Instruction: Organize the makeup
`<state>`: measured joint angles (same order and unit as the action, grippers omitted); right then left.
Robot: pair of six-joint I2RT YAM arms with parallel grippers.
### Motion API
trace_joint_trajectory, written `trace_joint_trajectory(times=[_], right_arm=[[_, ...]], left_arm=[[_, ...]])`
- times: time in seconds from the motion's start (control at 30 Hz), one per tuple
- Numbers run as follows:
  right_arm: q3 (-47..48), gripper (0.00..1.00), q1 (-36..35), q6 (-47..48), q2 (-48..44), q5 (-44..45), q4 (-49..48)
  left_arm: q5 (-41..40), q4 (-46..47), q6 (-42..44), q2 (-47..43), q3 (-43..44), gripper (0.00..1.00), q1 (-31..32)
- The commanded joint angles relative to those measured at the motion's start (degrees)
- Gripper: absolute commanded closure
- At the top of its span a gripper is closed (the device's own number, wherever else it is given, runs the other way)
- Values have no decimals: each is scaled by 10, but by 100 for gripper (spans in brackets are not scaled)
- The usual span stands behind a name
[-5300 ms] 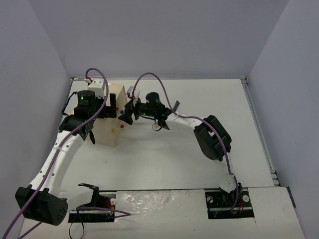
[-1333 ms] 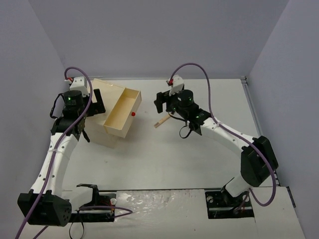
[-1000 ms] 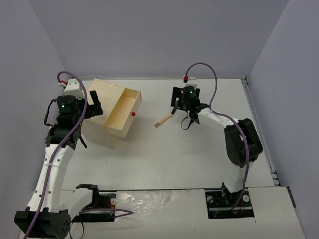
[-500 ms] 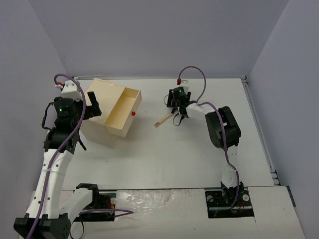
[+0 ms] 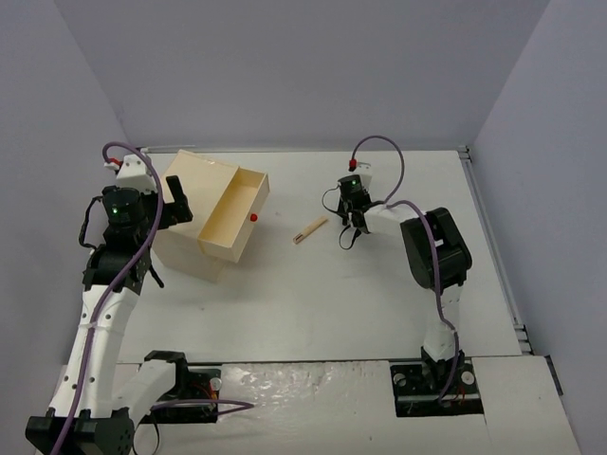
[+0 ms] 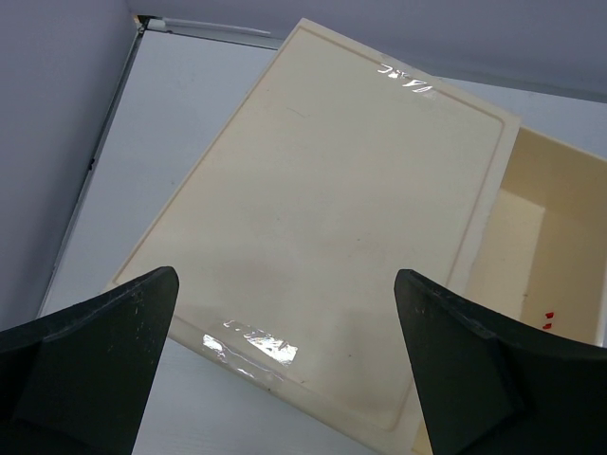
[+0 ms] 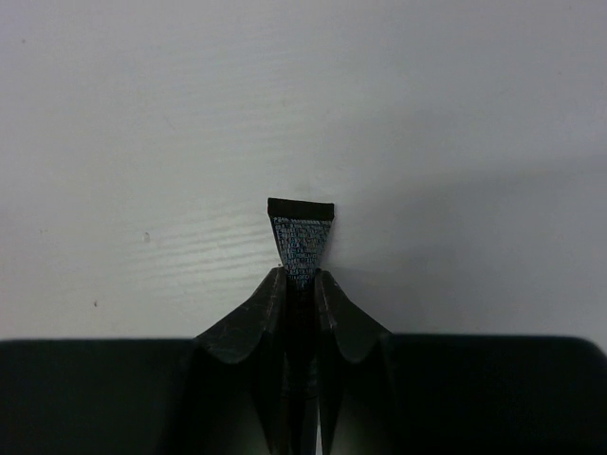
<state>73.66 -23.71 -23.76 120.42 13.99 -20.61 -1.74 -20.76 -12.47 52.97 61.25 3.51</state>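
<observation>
Right gripper (image 7: 300, 277) pinches the narrow end of the black tube (image 7: 301, 227) between nearly closed jaws, low over the white table (image 5: 379, 284), just right of the wooden-handled brush (image 5: 310, 230) and well apart from the open drawer (image 5: 232, 216) of the beige box (image 5: 204, 175). Since only the thin tip is caught, I judge the tube could swivel or slip free on the carry and fall short of the drawer. Left gripper (image 6: 285, 284) hangs wide open and empty above the box lid, close enough to the drawer that the two arms could crowd each other there.
</observation>
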Motion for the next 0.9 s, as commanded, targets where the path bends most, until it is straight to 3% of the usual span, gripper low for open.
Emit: trace_joint_trajectory(times=[0.0, 0.3, 0.53, 0.87], right_arm=[[-16, 100, 5, 29, -130, -6, -18], [-22, 100, -89, -2, -271, -76, -110], [29, 100, -197, -64, -242, -104, -217], [83, 98, -259, -94, -182, -96, -297]], left_arm=[[5, 33, -1, 1, 16, 3, -4], [9, 32, -2, 9, 18, 3, -8], [9, 32, -2, 13, 16, 3, -9], [11, 31, -2, 15, 16, 3, -9]])
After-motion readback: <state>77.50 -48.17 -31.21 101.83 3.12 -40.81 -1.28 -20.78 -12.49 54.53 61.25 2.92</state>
